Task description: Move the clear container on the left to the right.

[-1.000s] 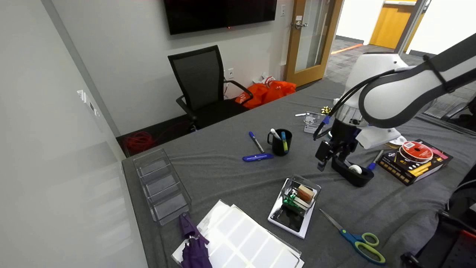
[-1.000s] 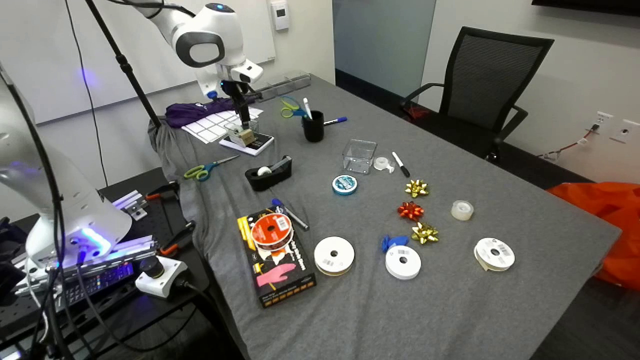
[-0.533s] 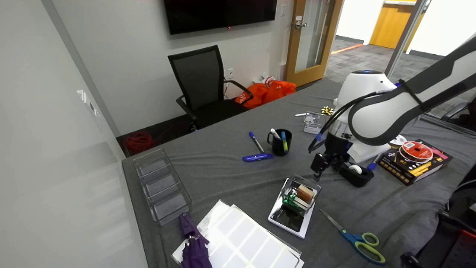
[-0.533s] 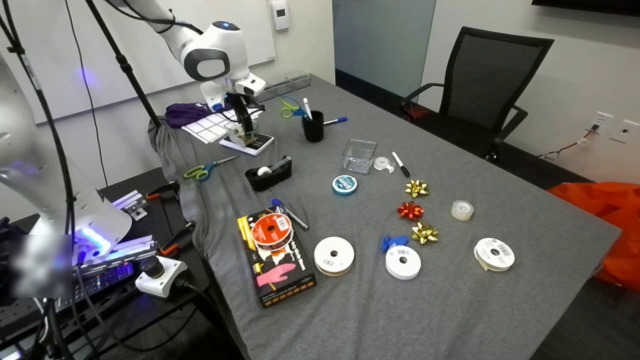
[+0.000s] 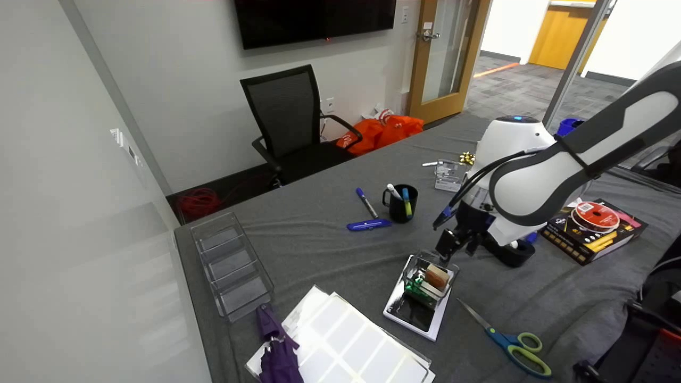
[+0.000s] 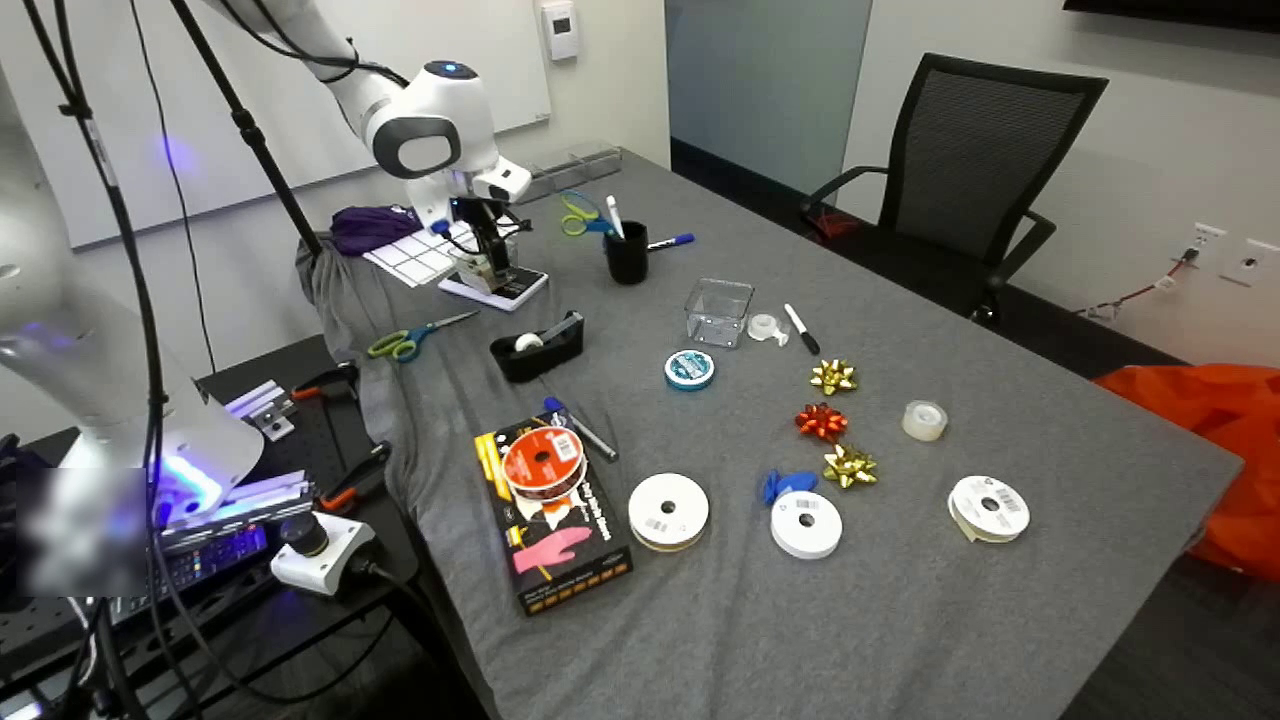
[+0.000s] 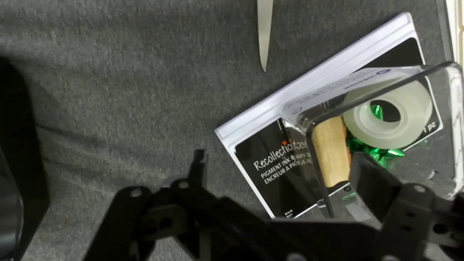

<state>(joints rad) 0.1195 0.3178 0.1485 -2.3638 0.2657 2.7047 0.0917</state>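
Observation:
The clear container [image 5: 432, 293] sits on a flat dark white-rimmed panel [image 5: 415, 316], with a wooden block, tape roll and green foil inside. The container also shows in an exterior view [image 6: 468, 276], partly hidden by my gripper, and in the wrist view [image 7: 319, 170]. My gripper [image 7: 282, 159] is open and empty. In the wrist view one finger overlaps the container's inside and the other is over the cloth outside it, so one wall lies between them. In an exterior view the gripper [image 5: 458, 252] is at the container's rim; whether it touches is unclear.
A black tape dispenser [image 6: 540, 352] and scissors [image 5: 505, 335] lie near the container. A black mug [image 6: 627, 255] with pens stands behind. A clear box [image 6: 718, 315] stands farther off. Label sheets [image 5: 351, 346], a purple umbrella [image 5: 279, 351] and a divided tray [image 5: 232, 266] lie on another side.
My arm has come down and the gripper has moved closer to the container's rim. The gripper stays open. The container and panel have not moved.

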